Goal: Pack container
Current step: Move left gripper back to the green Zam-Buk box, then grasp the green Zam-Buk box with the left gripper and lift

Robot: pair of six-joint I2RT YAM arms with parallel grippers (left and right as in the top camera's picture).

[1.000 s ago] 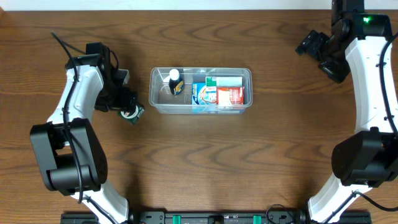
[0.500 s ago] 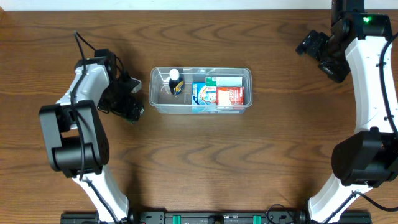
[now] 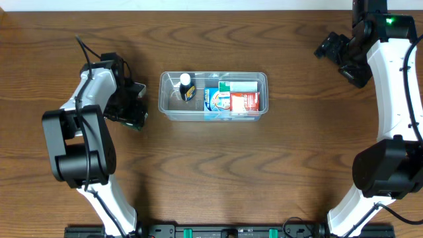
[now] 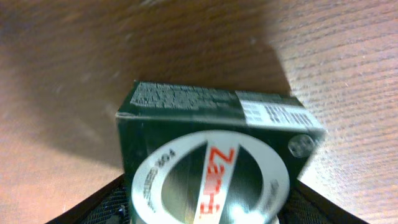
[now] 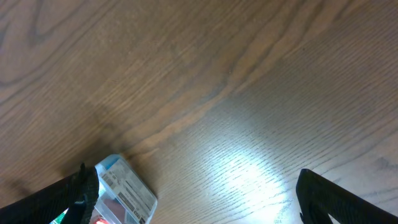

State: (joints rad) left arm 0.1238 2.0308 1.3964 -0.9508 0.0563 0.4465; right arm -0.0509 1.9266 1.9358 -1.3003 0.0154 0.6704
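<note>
The clear container (image 3: pixel 213 75) stands at table centre. It holds a small bottle (image 3: pixel 186 87), a blue-and-white box (image 3: pixel 214 100), a red-and-white box (image 3: pixel 245 101) and a green-and-white box (image 3: pixel 239 86). My left gripper (image 3: pixel 134 114) sits just left of the container, shut on a dark green box (image 4: pixel 211 149) with a silver ring and red lettering, low over the wood. My right gripper (image 3: pixel 328 47) is open and empty at the far right; its wrist view shows its jaws (image 5: pixel 199 205) wide apart and one container corner (image 5: pixel 127 190).
Bare brown wood table (image 3: pixel 218 165) all round the container. The left arm's links (image 3: pixel 79 152) occupy the left side, the right arm's links (image 3: pixel 396 99) the right edge.
The left arm has swung its elbow inward and turned its wrist; the dark green box has shifted slightly left beside the container. The right arm has not moved.
</note>
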